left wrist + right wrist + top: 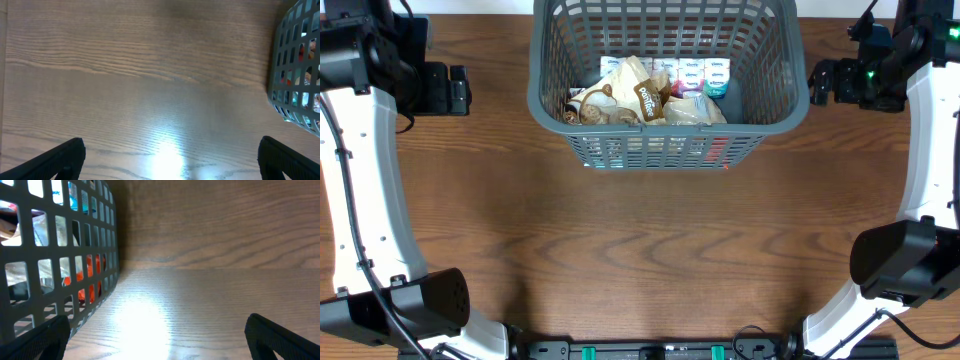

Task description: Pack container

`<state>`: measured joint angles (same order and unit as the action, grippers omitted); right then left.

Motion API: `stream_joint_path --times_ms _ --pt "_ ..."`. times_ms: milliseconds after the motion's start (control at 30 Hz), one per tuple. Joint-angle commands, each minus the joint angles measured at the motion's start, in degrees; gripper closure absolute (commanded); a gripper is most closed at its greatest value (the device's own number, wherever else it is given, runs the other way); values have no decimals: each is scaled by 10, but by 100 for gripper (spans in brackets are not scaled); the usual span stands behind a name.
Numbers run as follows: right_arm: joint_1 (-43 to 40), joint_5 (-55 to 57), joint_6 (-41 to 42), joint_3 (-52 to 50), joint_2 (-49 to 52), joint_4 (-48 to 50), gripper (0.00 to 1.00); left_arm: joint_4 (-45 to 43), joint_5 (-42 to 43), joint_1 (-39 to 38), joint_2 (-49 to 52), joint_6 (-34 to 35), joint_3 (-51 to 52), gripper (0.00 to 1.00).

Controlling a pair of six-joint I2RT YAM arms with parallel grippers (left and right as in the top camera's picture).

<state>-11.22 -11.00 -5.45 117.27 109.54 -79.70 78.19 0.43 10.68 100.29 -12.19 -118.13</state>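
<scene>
1. fingers: left fingers stand wide apart with nothing between them, only bare counter beneath. right fingers are likewise spread and empty.
2. container sits upright at the far middle of the counter, between the two arms. snack packs lie heaped on its base, well below the rim.
3. handling, my estimate: stiff plastic lattice, light even with its load, likely to slide on the smooth wood if nudged. the thick rim or a slotted side wall looks the best place to pinch. the packs inside look soft and easily crushed.
4. pose: left arm runs up the left edge, wrist turned inward, level with the container's left wall but apart from it. right arm mirrors it, fingers just beside the right wall; no contact evident.
</scene>
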Motion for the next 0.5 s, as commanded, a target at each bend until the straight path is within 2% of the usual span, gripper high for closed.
stream_joint_path --times_ms 0,300,467 --pt "18 -57 -20 2 -7 1 1 2 -3 3 -11 3 -8 2" --pt "18 -100 -56 2 -7 8 1 2 -3 3 -11 3 -8 1" --pt "18 -60 -39 2 -7 16 1 2 -3 3 -11 3 -8 1"
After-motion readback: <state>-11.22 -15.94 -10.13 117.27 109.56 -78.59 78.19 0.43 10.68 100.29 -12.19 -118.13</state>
